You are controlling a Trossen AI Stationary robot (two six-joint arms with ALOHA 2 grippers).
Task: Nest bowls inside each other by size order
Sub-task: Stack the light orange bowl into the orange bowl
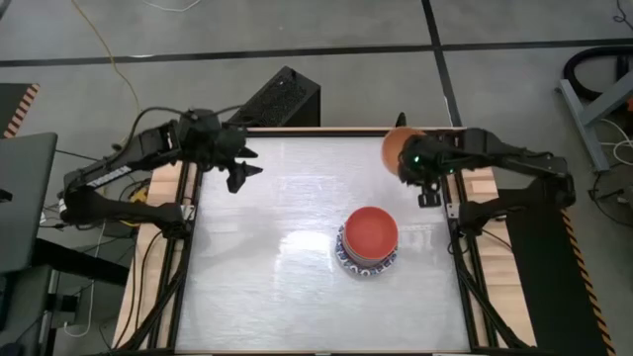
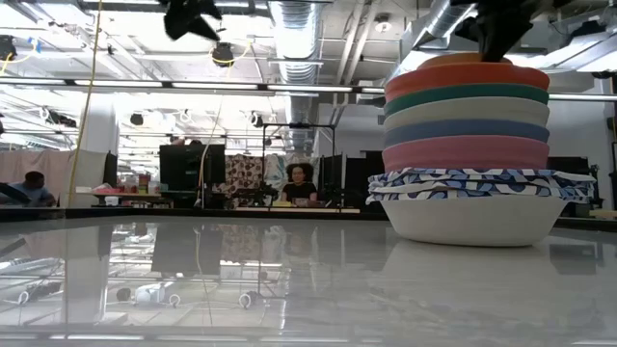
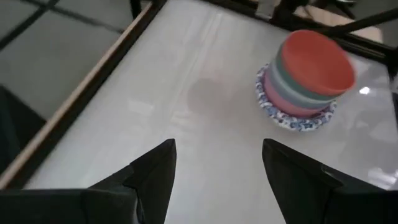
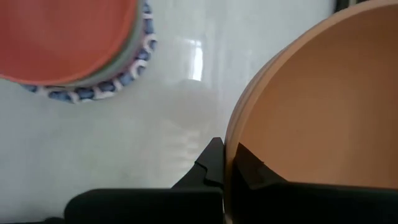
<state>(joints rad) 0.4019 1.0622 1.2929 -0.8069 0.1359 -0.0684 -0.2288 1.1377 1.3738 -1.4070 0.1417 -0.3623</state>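
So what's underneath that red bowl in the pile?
Under the red bowl sit teal, cream, blue and pink bowls, then the blue-and-white patterned bowls. Only their rims show; their insides are covered, and how many patterned ones there are is unclear.

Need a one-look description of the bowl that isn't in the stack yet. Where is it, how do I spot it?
Start at the stack of bowls right of the white table's middle, red bowl on top. Look to the table's far right corner, where the right gripper is shut on a bowl's rim. That orange bowl is the only one off the stack, held up in the air.
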